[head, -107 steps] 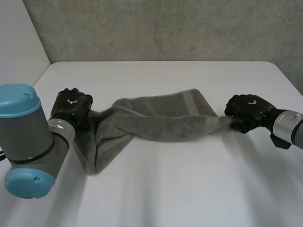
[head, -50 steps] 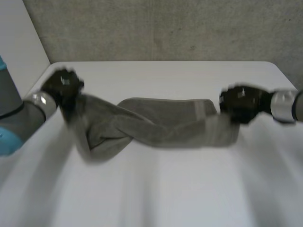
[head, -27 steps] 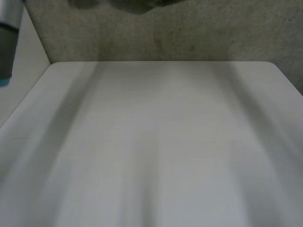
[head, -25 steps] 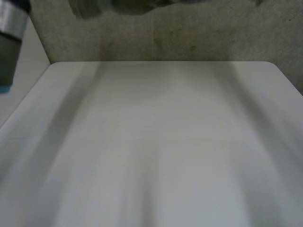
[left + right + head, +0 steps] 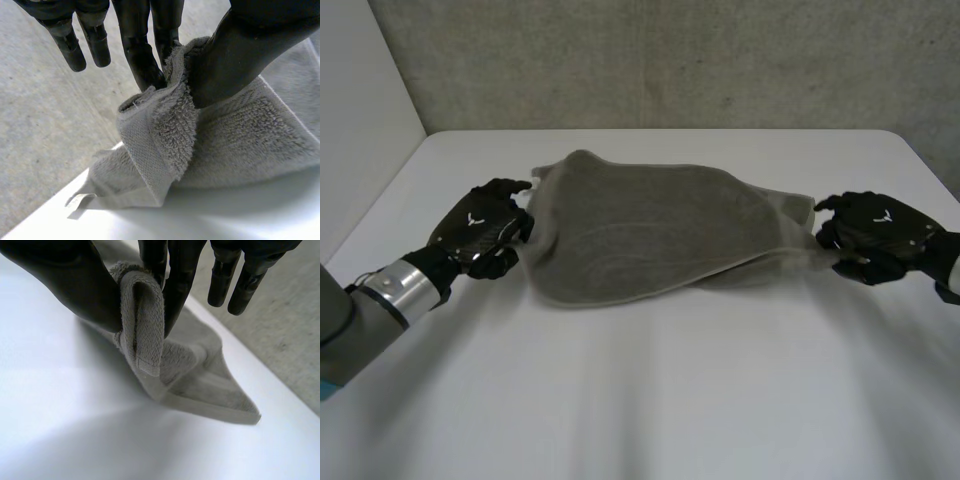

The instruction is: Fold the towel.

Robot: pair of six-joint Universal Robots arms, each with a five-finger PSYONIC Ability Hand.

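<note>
Head view: a grey towel (image 5: 650,235) lies rumpled on the white table (image 5: 650,400), its long axis running between the hands, the left hand (image 5: 477,232) pinching one end, the right hand (image 5: 875,230) pinching the other, both equally near.

The left hand (image 5: 480,232) and the right hand (image 5: 875,232) are both black, and each has a small white winged mark (image 5: 473,221) on its back. Behind the left hand is a shiny silver cuff (image 5: 395,290), then the grey left arm (image 5: 334,322). In the wrist views the fingers (image 5: 140,50) are slim, glossy and segmented, with rounded tips. The thumb (image 5: 240,55) is thicker and smooth.
</note>
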